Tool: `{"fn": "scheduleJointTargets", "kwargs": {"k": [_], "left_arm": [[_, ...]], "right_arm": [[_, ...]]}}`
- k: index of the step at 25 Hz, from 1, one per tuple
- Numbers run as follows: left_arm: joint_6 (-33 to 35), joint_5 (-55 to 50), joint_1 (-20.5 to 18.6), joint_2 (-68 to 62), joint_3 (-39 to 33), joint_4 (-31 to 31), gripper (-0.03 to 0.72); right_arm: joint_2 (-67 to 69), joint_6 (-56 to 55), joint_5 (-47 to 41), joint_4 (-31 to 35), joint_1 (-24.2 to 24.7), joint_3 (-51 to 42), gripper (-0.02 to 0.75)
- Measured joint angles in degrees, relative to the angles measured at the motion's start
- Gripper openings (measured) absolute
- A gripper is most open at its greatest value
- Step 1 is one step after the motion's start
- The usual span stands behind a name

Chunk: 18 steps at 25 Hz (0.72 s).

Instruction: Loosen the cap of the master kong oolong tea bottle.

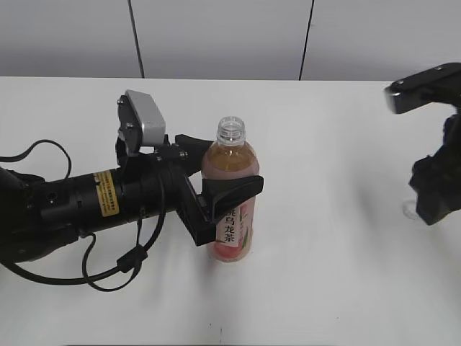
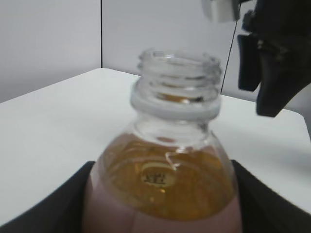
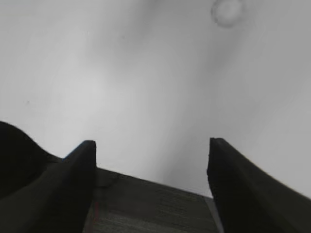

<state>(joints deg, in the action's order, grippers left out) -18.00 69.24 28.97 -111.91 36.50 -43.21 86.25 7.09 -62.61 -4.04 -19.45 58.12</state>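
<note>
The master kong oolong tea bottle [image 1: 232, 231] stands upright on the white table, with amber tea and a pink label. Its threaded neck [image 2: 176, 87] is open, with no cap on it. My left gripper [image 1: 222, 171] is shut on the bottle's body from the left; its black fingers show at both sides in the left wrist view [image 2: 160, 199]. A small round white shape, seemingly the cap [image 3: 227, 10], lies on the table ahead of my right gripper [image 3: 151, 145]. The right gripper [image 1: 432, 210] is open and empty, far right of the bottle.
The white table [image 1: 324, 274] reaches back to a grey panelled wall [image 1: 216, 36]. The left arm's black cable [image 1: 108, 270] loops on the table at the front left.
</note>
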Motion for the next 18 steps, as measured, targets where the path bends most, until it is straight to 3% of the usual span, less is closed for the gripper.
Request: {"fn": "scheduleJointTargets", "kwargs": {"k": [9, 18], "left_arm": [[0.0, -0.1, 0.0, 0.0, 0.0, 0.0, 0.464], [0.0, -0.1, 0.0, 0.0, 0.0, 0.2, 0.464]], "right_arm": [[-24.5, -1.8, -6.2, 3.0, 0.0, -1.0, 0.534], [-50.2, -1.8, -3.5, 4.9, 0.0, -17.3, 0.534]]}}
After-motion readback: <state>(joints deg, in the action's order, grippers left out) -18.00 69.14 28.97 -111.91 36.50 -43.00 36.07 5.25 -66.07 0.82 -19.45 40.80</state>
